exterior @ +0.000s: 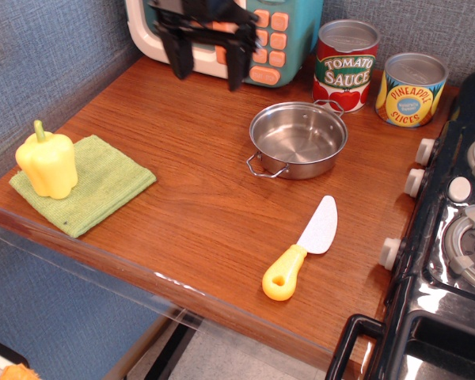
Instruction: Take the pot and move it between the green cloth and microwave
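Observation:
The shiny steel pot [298,140] sits empty on the wooden counter, right of centre, with wire loop handles at its front left and back right. The green cloth [95,184] lies flat at the front left corner with a yellow toy pepper [47,162] standing on it. The teal and cream microwave [289,36] stands at the back, partly hidden by my gripper. My gripper [208,62] hangs in front of the microwave, open and empty, its two black fingers pointing down, up and to the left of the pot.
A tomato sauce can [344,65] and a pineapple slices can [411,89] stand behind the pot. A toy knife [301,248] with a yellow handle lies in front of it. A black stove [451,237] fills the right side. The counter's front edge [142,273] drops off.

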